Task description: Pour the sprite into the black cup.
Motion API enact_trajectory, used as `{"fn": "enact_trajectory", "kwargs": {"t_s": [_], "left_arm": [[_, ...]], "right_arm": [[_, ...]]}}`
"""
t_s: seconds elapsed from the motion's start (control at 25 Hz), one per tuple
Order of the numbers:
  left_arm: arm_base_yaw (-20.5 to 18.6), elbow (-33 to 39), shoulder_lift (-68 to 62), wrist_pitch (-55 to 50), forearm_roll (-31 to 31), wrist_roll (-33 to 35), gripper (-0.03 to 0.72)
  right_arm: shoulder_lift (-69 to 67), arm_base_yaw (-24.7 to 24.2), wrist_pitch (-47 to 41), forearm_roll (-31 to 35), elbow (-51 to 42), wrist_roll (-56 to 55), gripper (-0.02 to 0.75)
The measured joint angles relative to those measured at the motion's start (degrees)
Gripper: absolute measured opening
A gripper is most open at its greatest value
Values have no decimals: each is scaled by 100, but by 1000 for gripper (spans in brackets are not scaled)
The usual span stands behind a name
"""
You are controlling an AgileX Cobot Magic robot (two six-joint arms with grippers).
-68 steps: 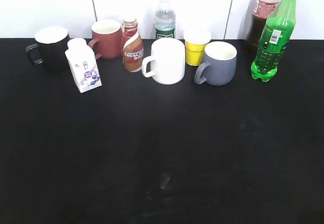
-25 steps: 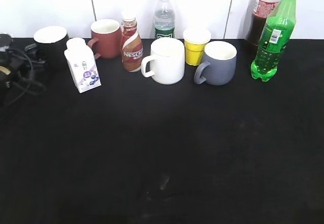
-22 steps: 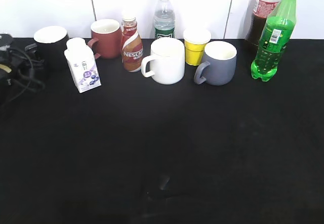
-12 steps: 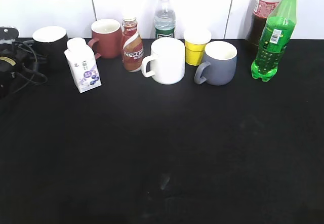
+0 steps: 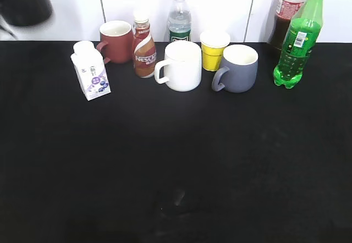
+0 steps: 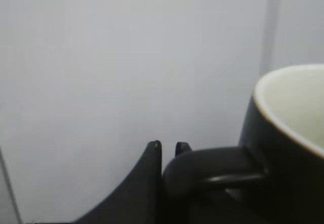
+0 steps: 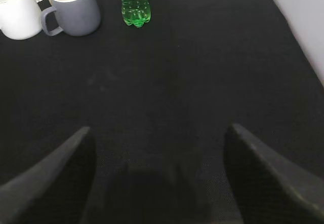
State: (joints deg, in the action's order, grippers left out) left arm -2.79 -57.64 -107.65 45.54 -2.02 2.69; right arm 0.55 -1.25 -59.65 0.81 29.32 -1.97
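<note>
The black cup [image 5: 25, 2] hangs blurred in the air at the top left of the exterior view, lifted off the table. In the left wrist view my left gripper [image 6: 168, 146] is shut on its black loop handle [image 6: 212, 169], and the white inside of the cup [image 6: 298, 102] shows at the right. The sprite [image 5: 297, 39], a green bottle with a green cap, stands upright at the back right; the right wrist view shows its lower part [image 7: 134, 2]. My right gripper [image 7: 159, 130] is open and empty, high over the table, well short of the sprite.
Along the back stand a milk carton [image 5: 91, 78], a dark-red mug [image 5: 115, 41], a Nescafe bottle [image 5: 143, 49], a water bottle [image 5: 179, 17], a white mug [image 5: 181, 66], a yellow cup [image 5: 213, 50], a grey mug [image 5: 239, 68] and a dark-red soda bottle [image 5: 283, 15].
My left arm came in from the left, closed on the black cup's handle and lifted the cup from the back left of the table up to the top left corner.
</note>
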Motion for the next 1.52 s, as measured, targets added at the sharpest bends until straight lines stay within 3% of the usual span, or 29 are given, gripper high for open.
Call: {"fn": "enact_trajectory", "kwargs": {"t_s": [0.08,0.16,0.24,0.28,0.44,0.64,0.76,0.96,1.52], "left_arm": [[225,748,1212,-209,246,0,52],[726,1550,2234,-481,432,0,52],[1345,2091,2905,-713,693,2,52],[1666,2217,3046,-799,753,2,52],[2626,2312,2943,-978,819,2,51],[2777,2312,2460,-734,886,2,51],[2777,2312,2042,-451,1067,7,51],[2777,2312,1774,-94,1082,7,50],[2777,2312,1478,441,1088,2,50]], "right_arm": [[0,0,0,0,0,0,585],[0,0,174,0,73,0,586],[-307,0,1347,0,164,0,586],[-618,0,2106,0,51,0,586],[-2738,0,6636,6,-1426,5,585],[-6541,0,10940,-739,-1693,19,585],[-8681,0,12649,-807,-1413,30,585],[-10568,0,12894,-1445,-164,94,673],[-13225,0,12227,-1307,2699,197,672]]}}
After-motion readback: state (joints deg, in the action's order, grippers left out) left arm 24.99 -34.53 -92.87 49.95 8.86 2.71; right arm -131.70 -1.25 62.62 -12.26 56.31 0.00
